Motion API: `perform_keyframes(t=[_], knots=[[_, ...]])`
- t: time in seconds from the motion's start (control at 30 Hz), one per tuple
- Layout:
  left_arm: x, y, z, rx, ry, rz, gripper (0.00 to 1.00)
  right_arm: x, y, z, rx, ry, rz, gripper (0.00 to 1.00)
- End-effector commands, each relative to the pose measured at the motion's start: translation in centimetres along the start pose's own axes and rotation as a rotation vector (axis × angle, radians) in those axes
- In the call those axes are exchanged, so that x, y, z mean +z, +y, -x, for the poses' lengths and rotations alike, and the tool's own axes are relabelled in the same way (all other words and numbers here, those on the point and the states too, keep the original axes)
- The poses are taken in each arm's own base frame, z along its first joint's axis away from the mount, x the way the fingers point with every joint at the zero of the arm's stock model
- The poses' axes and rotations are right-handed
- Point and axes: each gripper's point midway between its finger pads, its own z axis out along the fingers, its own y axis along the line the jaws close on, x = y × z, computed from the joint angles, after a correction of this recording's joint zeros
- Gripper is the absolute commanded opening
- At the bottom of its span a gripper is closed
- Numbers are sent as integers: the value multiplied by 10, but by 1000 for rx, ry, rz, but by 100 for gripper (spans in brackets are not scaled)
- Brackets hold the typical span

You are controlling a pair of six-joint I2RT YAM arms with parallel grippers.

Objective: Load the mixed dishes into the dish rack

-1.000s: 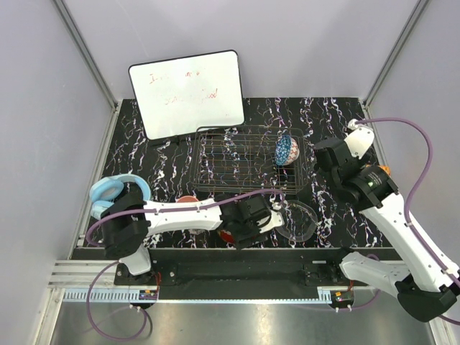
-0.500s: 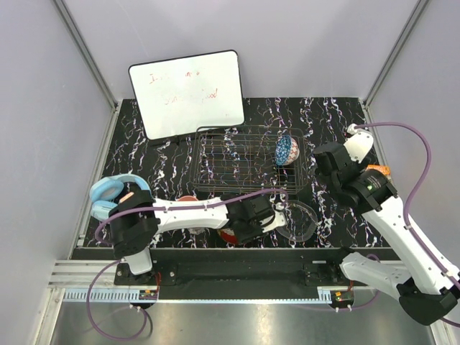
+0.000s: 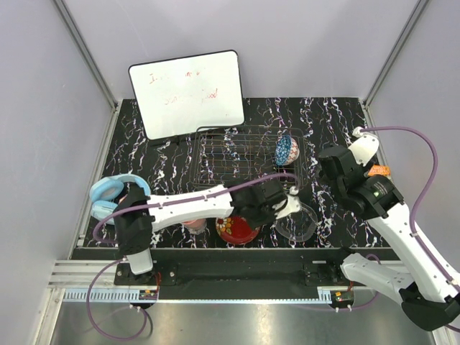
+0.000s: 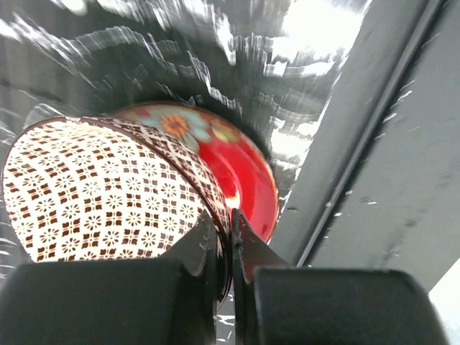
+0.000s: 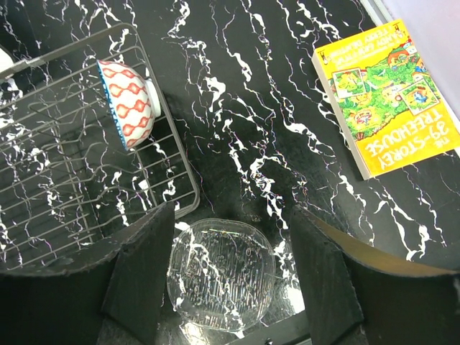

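Counting from above, we find one dish rack (image 3: pixel 248 162) in the middle of the marbled table (image 3: pixel 330 115). Only one dish sits inside it: the blue patterned bowl (image 3: pixel 286 151), tipped on its side against the rack's 3 o'clock wall.

Outside the rack, at its 6 o'clock, we see one red floral plate (image 3: pixel 237 228) flat on the table. One clear glass bowl (image 3: pixel 297 223) stands just beside the plate at its 3 o'clock. At the plate's 9 o'clock we make out what looks like the pink plastic cup (image 3: pixel 192 225), mostly hidden under the left arm.

The left gripper (image 4: pixel 224 226) has its two fingers pinched together on the rim of the cream-gold patterned bowl (image 4: pixel 100 194), which hangs tilted above the plate.

The right gripper (image 5: pixel 231 215) hovers over the clear glass bowl, fingers spread wide and holding nothing.

That gives us three bowls in all, not counting the light-blue headphones (image 3: pixel 108 190) at the table's 9 o'clock edge. One whiteboard (image 3: pixel 187 93) stands at the rack's 11 o'clock. One yellow book (image 5: pixel 384 97) lies at the table's 3 o'clock edge.
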Motion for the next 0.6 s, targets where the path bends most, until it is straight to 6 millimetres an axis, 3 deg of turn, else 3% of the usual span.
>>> perform_keyframes(t=[0.0, 0.03, 0.07, 0.1, 0.13, 0.17, 0.27, 0.3, 0.33, 0.4, 0.43, 0.47, 0.5, 0.57], knots=[[-108, 1, 116, -27, -429, -126, 0, -7, -8, 17, 63, -73, -3, 71], [-131, 19, 127, -100, -514, -165, 0, -8, -9, 18, 68, -77, -3, 71], [-148, 20, 138, -227, -574, -255, 0, -10, -12, 20, 84, -89, -2, 71], [-177, 18, 161, -261, -687, -396, 0, -11, -13, 20, 92, -92, -5, 71], [-181, 46, 165, -367, -715, -436, 0, -10, -14, 19, 100, -92, -6, 70], [-188, 51, 172, -502, -721, -519, 0, -13, -17, 20, 116, -101, 1, 69], [-202, 84, 195, -614, -857, -625, 0, -15, -21, 18, 149, -113, 14, 66], [-218, 90, 208, -581, -927, -663, 0, -16, -22, 17, 155, -114, 19, 66], [-205, 107, 213, -634, -913, -670, 0, -15, -22, 15, 155, -112, 24, 65], [-206, 120, 227, -729, -945, -758, 0, -17, -23, 15, 175, -116, 33, 64], [-195, 134, 229, -802, -962, -795, 0, -17, -22, 15, 179, -115, 35, 64], [-196, 136, 233, -929, -960, -885, 0, -16, -22, 14, 175, -112, 31, 63], [-191, 144, 236, -922, -1068, -900, 0, -15, -21, 13, 175, -106, 31, 63], [-190, 145, 241, -1003, -1103, -1005, 0, -12, -17, 12, 171, -99, 29, 63]])
